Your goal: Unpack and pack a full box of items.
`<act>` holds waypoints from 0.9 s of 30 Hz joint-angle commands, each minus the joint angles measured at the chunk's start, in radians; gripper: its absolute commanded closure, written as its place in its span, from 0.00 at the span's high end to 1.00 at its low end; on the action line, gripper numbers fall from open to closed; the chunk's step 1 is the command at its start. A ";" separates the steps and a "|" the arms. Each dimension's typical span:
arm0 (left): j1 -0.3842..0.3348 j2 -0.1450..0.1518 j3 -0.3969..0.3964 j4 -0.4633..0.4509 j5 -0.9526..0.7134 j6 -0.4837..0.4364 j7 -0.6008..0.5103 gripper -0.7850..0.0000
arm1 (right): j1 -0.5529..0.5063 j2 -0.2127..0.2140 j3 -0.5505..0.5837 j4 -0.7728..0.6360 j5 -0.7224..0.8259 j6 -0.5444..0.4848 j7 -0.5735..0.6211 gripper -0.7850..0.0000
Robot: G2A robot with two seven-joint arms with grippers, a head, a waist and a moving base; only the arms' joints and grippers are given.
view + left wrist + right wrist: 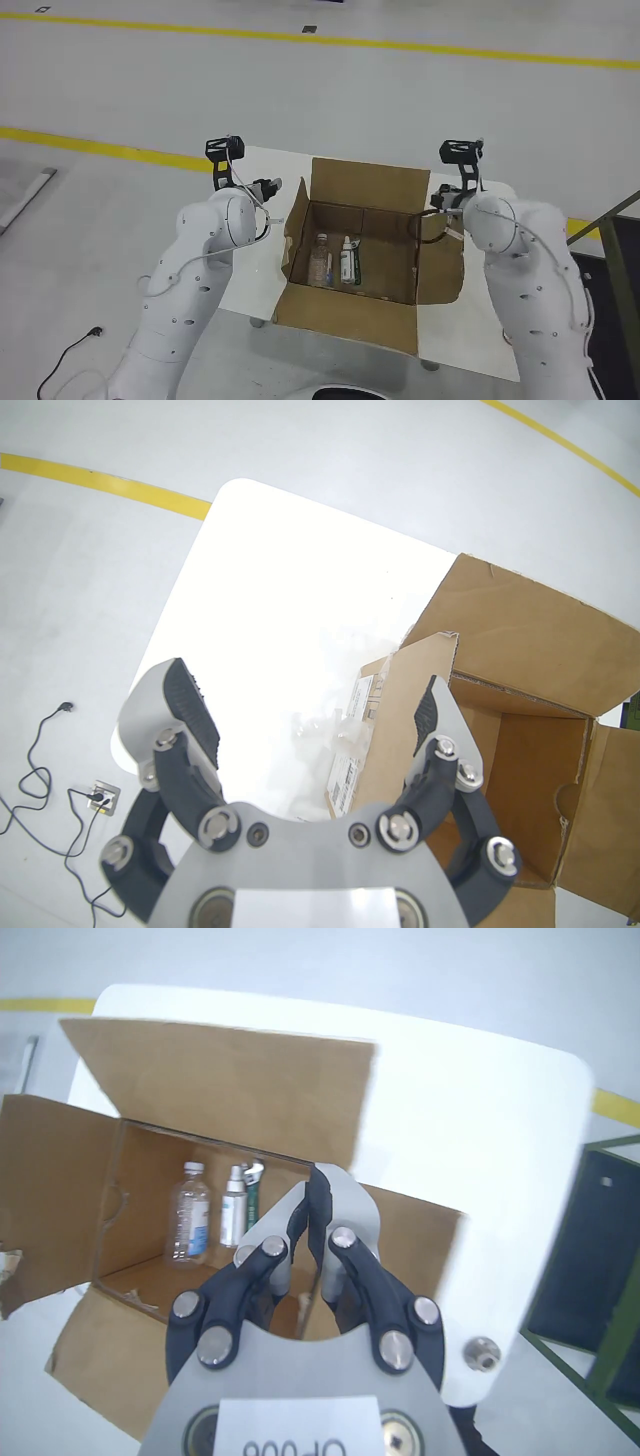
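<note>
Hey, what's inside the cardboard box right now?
Lying side by side in the box: a clear plastic bottle, a white spray bottle and a green-handled wrench. The floor strip behind the near wall is covered.

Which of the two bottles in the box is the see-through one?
The wider bottle with the white cap is see-through. The slimmer spray bottle beside it has an opaque white body.
</note>
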 commanded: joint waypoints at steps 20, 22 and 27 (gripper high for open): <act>0.000 0.000 0.000 0.000 0.000 0.000 0.000 1.00 | -0.309 0.082 0.417 0.141 -0.120 -0.490 0.154 0.46; 0.000 0.000 0.000 0.000 0.000 0.000 0.000 1.00 | -0.317 0.088 0.409 0.172 -0.117 -0.503 0.154 0.49; 0.000 0.000 0.000 0.000 0.000 0.000 0.000 1.00 | -0.325 0.101 0.380 0.252 -0.082 -0.505 0.154 0.49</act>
